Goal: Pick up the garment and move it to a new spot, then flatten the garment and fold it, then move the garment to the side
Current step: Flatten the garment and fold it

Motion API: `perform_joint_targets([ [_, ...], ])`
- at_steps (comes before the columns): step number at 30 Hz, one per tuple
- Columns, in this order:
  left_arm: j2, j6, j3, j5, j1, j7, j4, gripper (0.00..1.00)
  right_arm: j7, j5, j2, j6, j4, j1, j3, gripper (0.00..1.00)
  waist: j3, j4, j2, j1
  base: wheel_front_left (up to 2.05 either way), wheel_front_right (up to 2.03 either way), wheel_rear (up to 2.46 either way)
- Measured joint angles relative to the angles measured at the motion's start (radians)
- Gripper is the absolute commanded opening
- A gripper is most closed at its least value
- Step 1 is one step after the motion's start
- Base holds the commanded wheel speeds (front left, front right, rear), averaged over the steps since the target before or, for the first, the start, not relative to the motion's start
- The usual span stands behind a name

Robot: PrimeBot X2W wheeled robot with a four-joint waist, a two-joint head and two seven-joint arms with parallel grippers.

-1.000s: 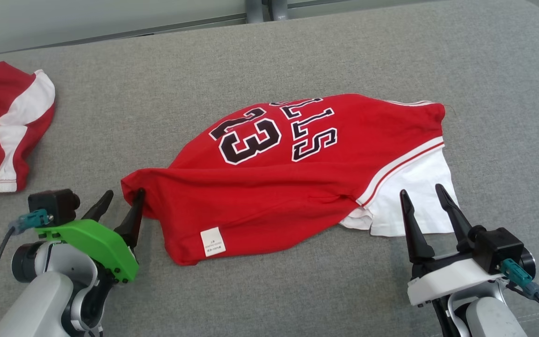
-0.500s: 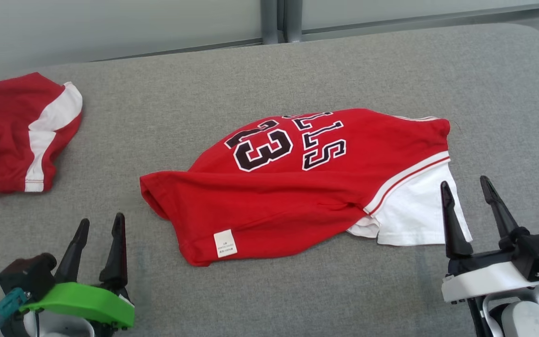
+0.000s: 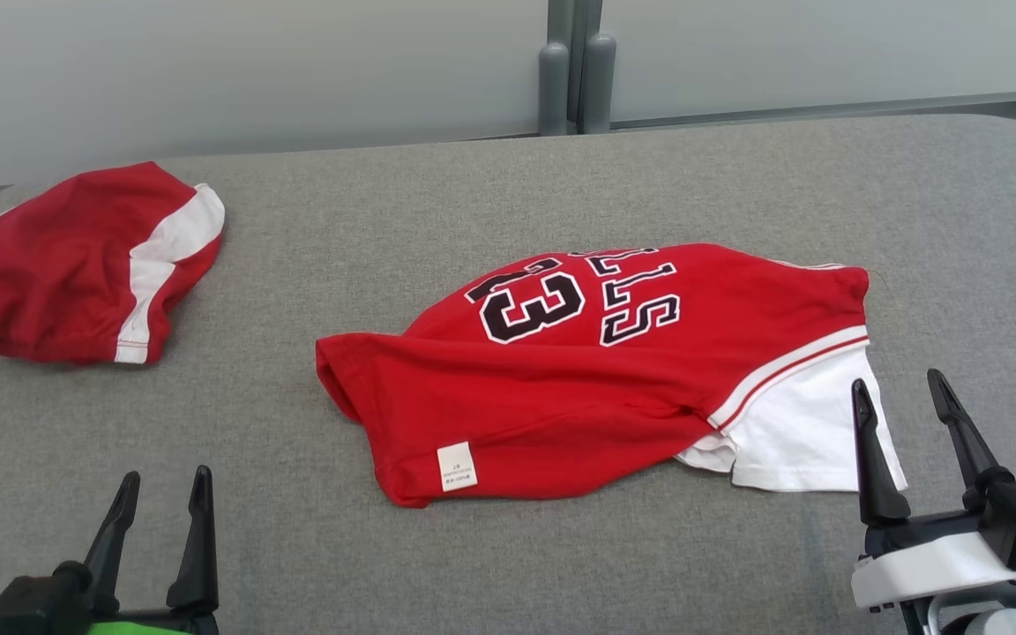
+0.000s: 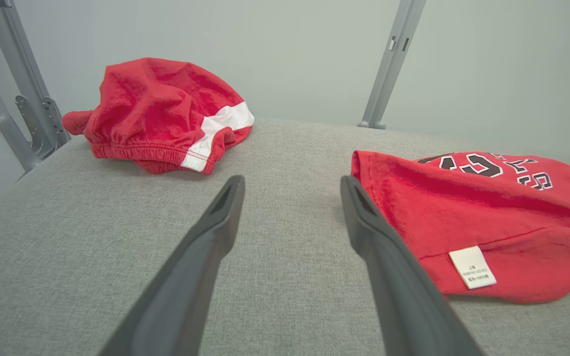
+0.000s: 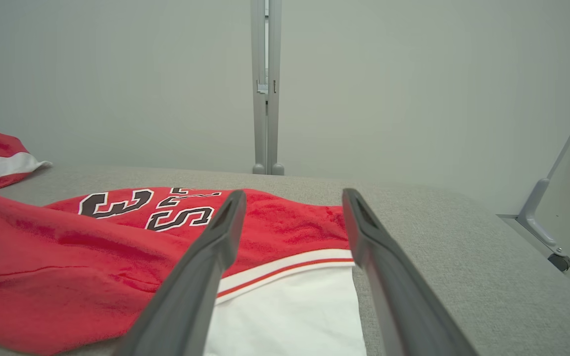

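Head view with both wrist views. The garment (image 3: 596, 379), a red jersey, lies loosely folded near the middle of the grey padded worktop (image 3: 473, 194). Its long axis runs left to right across the head view. The left end is a rounded red fold that sits slightly nearer the robot. The right end is a square edge, red at the far side, with a white panel (image 3: 808, 432) at the near side. A narrow red-and-white stripe (image 3: 786, 370) separates the panel from the red body.

Writing: the upper face carries the number 23 (image 3: 530, 304) in black with a white outline. To its right are black outlined letters (image 3: 640, 295) set at a slant. LLS can be read, and any further letters are lost over the far fold. A small white label (image 3: 457, 466) is sewn near the jersey's near left edge. Its print is too small to read.

The left pincer (image 3: 166, 476) stands at the lower left, fingers apart and holding nothing, well clear of the jersey. The right pincer (image 3: 898, 381) stands at the lower right, fingers likewise apart and holding nothing, just beside the near right corner of the white panel. It does not touch the cloth.

A second garment (image 3: 85, 265), red with a white band, lies bunched at the far left of the worktop, well apart from the jersey. Two grey posts (image 3: 574, 79) rise behind the worktop's far edge.
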Motion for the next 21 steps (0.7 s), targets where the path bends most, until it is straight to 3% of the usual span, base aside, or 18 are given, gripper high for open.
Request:
perform_joint_targets([
  [6, -0.108, -0.103, 0.140, 0.119, 0.075, 0.000, -0.012, 1.00, 0.000, -0.011, 0.006, 0.000, 0.034, 0.027, -0.011, 1.00, -0.029, 0.000, 0.0000, 0.0000, 0.00, 0.00, 0.00],
  [7, -0.137, -0.139, 0.181, 0.147, 0.094, 0.000, -0.010, 1.00, 0.000, -0.011, 0.008, 0.000, 0.044, 0.035, -0.016, 1.00, -0.036, -0.005, 0.0000, 0.0000, 0.00, 0.00, 0.00],
  [10, -0.166, -0.178, 0.234, 0.191, 0.107, 0.000, 0.004, 1.00, 0.000, -0.012, 0.012, 0.000, 0.059, 0.038, -0.023, 1.00, -0.046, -0.012, 0.0000, 0.0000, 0.00, 0.00, 0.00],
  [15, -0.203, -0.209, 0.281, 0.233, 0.118, 0.000, 0.027, 1.00, 0.000, -0.012, 0.016, 0.000, 0.077, 0.048, -0.031, 1.00, -0.064, -0.016, 0.0000, 0.0000, 0.00, 0.00, 0.00],
  [21, -0.219, -0.217, 0.293, 0.253, 0.121, 0.000, 0.040, 1.00, 0.000, -0.012, 0.019, 0.000, 0.088, 0.051, -0.035, 1.00, -0.079, -0.016, 0.0000, 0.0000, 0.00, 0.00, 0.00],
])
